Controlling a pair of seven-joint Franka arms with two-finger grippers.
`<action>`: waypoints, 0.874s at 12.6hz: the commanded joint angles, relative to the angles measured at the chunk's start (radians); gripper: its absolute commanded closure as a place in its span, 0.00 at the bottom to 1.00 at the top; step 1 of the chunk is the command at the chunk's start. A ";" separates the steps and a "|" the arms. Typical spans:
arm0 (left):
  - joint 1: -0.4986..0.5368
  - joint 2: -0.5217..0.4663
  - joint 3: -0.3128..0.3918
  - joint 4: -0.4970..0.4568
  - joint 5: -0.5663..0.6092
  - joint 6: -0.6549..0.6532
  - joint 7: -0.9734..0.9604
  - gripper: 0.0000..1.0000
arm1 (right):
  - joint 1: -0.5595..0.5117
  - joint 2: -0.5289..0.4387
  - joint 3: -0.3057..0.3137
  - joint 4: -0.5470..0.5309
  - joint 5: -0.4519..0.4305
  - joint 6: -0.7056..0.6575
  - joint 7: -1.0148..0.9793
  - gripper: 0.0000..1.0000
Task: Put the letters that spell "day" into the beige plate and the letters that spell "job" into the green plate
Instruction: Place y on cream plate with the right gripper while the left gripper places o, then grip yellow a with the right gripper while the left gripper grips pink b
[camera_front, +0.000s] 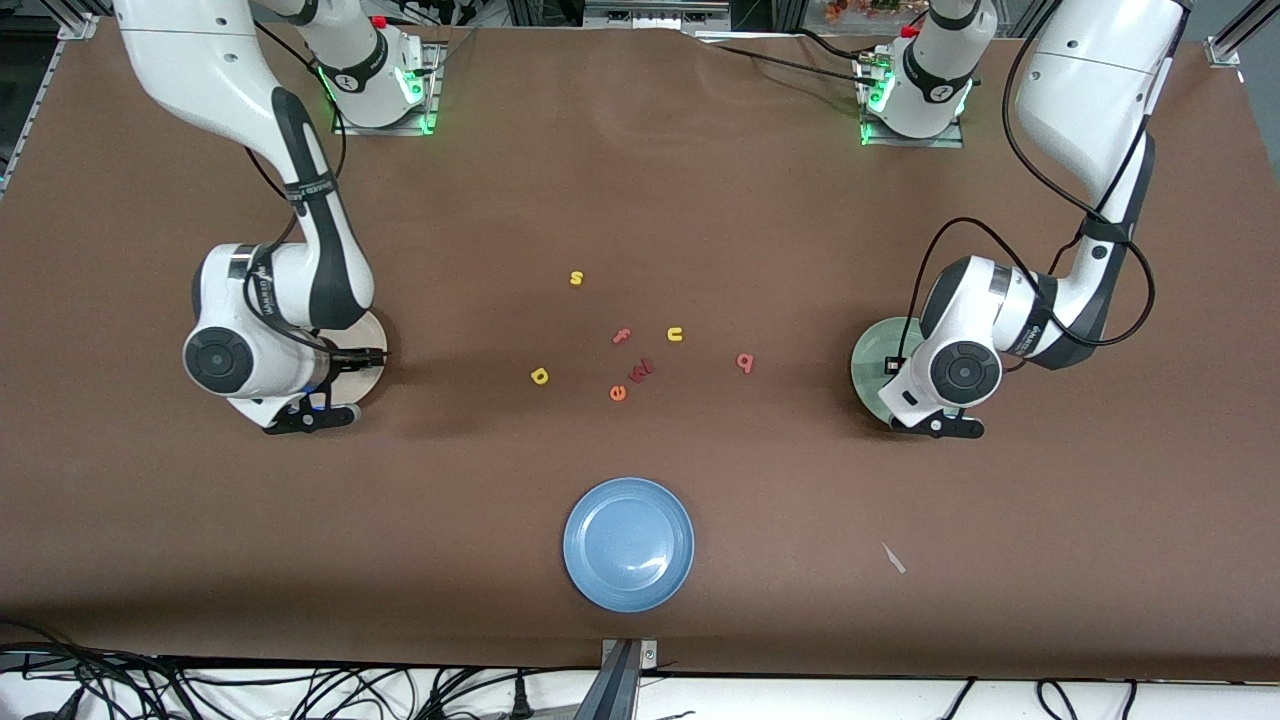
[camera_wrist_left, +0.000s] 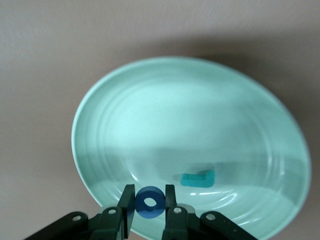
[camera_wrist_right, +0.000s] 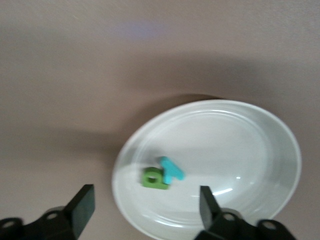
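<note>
— How is the front view set?
— The whole table (camera_front: 640, 200) is seen from high up, facing the two bases; the blue plate (camera_front: 628, 543) lies nearest to it.
— And the wrist views?
— The green plate (camera_wrist_left: 190, 100) is looked down on closely from the left wrist, past the left gripper (camera_wrist_left: 149, 202). The beige plate (camera_wrist_right: 250, 150) is seen closely past the right gripper (camera_wrist_right: 145, 205).
— What is shared?
— Both plates are also seen in the front view, partly covered by the arms.
</note>
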 joint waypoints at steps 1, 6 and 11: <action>0.046 -0.013 -0.017 -0.054 0.030 0.005 0.006 0.87 | 0.030 -0.012 0.070 0.014 0.049 0.039 0.303 0.00; 0.068 -0.032 -0.027 -0.053 -0.058 -0.004 0.135 0.00 | 0.063 0.042 0.179 0.096 0.096 0.110 0.762 0.00; 0.063 -0.092 -0.122 -0.010 -0.229 -0.009 0.119 0.00 | 0.145 0.093 0.209 0.095 0.179 0.335 0.996 0.00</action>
